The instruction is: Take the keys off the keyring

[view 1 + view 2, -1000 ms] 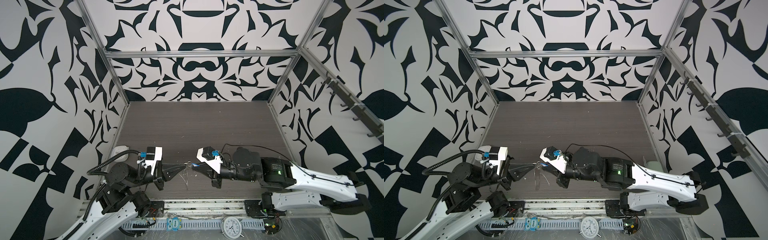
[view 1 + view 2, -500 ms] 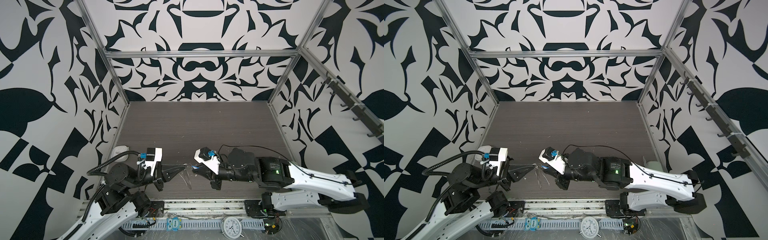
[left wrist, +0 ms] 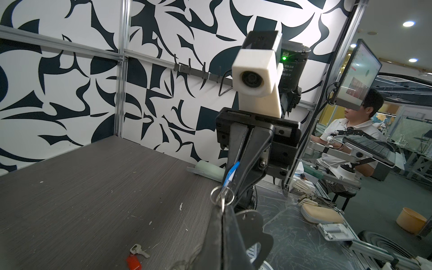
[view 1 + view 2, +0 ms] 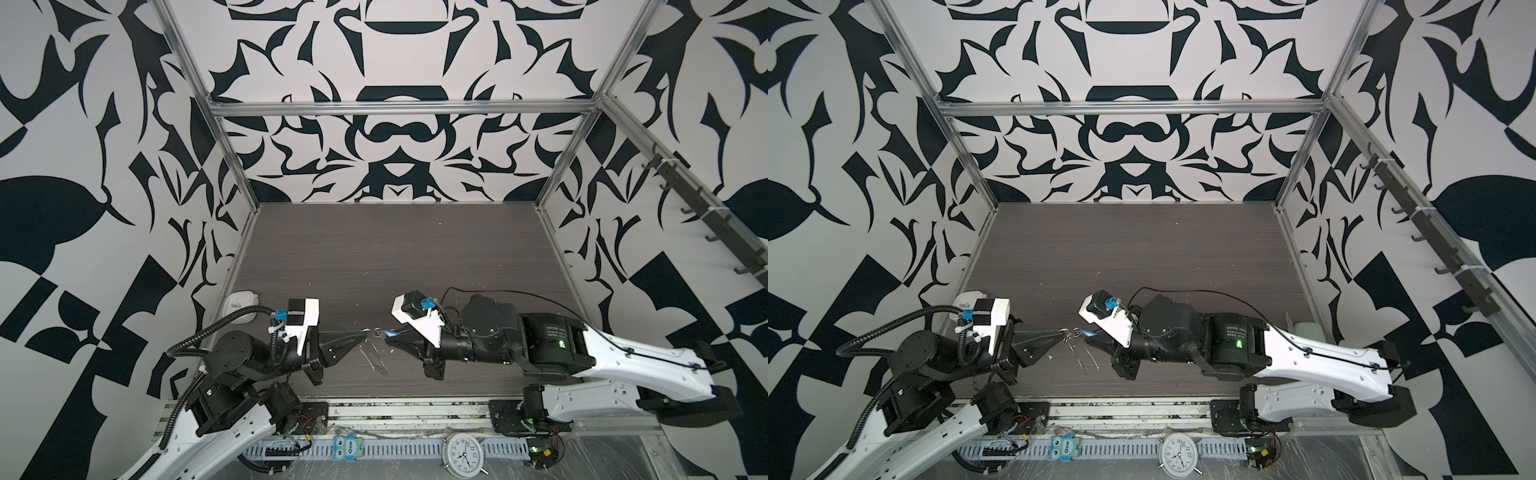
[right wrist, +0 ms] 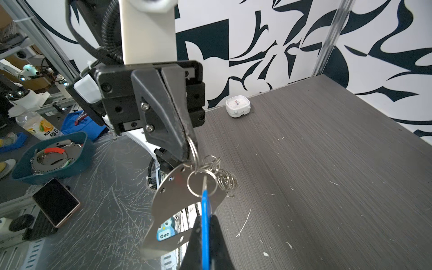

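Fingers clenched on both arms: left fingers (image 5: 159, 121) pinch a wire ring (image 5: 192, 146) at the top of the keyring (image 5: 173, 205), which hangs free under them; right fingers (image 3: 237, 142) grip the blue tag (image 5: 205, 210) edge-on. Tips face each other close together, in mid-air above the front of the surface (image 3: 93, 187), with the bunch strung between them. Red-tagged key (image 3: 134, 261) is already off, lying flat on the surface on its own, so I'd say one key to go

Risks:
- left hold is on thin wire right at the fingertips; a pull from the right could drag it out and drop the whole bunch, likely near the front edge
- tag looks like smooth plastic, may slide out of the right fingers before its split ring (image 5: 201, 184) lets go
- loose small rings (image 5: 224, 180) beside it could snag

Can't see:
- the blue tag's metal key, not clear in any view
- whether the split ring is threaded through a clip or only lies against the plate
- top views give just a glint between the tips
- right fingers cut off behind the tips in the right wrist view; left fingers block much of the keyring in the left wrist view
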Available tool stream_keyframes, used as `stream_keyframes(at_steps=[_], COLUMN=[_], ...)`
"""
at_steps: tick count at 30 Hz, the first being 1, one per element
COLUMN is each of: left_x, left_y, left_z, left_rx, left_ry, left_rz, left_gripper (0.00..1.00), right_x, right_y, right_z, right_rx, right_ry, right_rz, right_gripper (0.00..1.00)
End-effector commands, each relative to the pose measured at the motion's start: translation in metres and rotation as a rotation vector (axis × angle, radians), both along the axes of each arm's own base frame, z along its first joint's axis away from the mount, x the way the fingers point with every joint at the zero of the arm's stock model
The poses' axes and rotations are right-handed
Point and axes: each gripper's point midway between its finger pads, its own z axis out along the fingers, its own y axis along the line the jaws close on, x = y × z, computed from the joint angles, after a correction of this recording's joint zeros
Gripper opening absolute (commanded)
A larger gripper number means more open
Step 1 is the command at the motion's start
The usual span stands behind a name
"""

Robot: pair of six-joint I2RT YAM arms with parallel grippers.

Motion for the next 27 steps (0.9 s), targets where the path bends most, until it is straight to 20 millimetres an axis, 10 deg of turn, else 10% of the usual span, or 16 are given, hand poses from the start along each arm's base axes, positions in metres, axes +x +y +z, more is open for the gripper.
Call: stream_keyframes(at_steps=[1, 27], left_x=[-0.013, -0.019], left_y=[0.011, -0.008], left_z=[0.026, 0.019], left_rx=[-0.070, -0.007], left_ry=[-0.079, -0.041], left_rz=[-0.014, -0.132], left_gripper=[0.00, 0.00], right_x=[0.007, 0.019], right_y=[-0.020, -0.029], right_z=[0.034, 0.075], right_rx=[0.052, 0.054], right_ry=[0.014, -0.225], right_rz=[-0.067, -0.068], right_gripper=[0.00, 0.00])
